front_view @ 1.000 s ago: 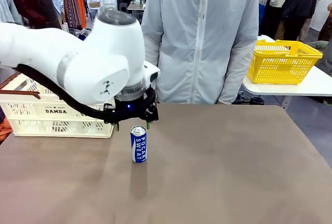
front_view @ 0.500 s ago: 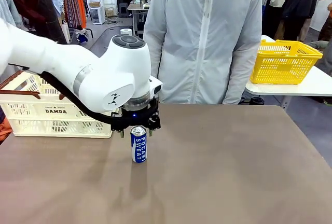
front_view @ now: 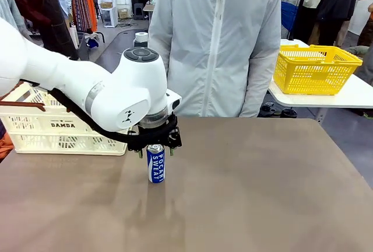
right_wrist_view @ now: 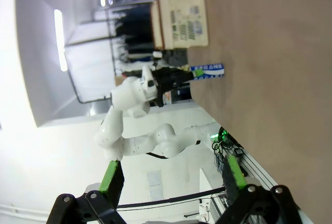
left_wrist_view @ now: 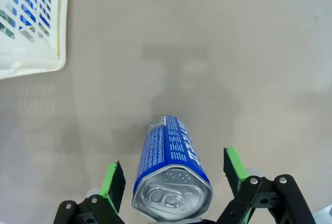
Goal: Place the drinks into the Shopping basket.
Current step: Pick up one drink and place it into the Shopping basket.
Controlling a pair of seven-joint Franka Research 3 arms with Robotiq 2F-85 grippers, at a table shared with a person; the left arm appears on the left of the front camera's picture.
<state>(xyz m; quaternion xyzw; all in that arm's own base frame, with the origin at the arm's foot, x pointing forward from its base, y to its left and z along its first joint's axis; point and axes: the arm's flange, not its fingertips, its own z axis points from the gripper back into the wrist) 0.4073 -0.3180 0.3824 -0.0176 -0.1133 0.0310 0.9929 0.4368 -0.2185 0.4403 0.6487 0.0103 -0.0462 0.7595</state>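
**Left tool straddles the blue can, nothing clamped**

Front view, far left: the Shopping basket (front_view: 64, 125), cream slotted plastic with a brown rim and "DAMDA" on its side, sits on the brown tabletop (front_view: 250, 193). Just right of it, the left arm bends down so that the left tool (front_view: 156, 146) sits over the top of the blue can (front_view: 155, 163), which stands upright near the middle of the tabletop, apart from the basket. A person in a white jacket (front_view: 215, 42) stands at the far edge. On a separate white table at the far right rests a yellow mesh basket (front_view: 315, 68).

In the left wrist view the tool's green pads (left_wrist_view: 112, 182) stand spread on either side of the can's silver top (left_wrist_view: 173, 199), with a gap showing on each side; no contact is seen. A corner of the basket shows at upper left.

The right wrist view shows the right tool (right_wrist_view: 171, 180) with its fingers apart and nothing between them, well away from the can.
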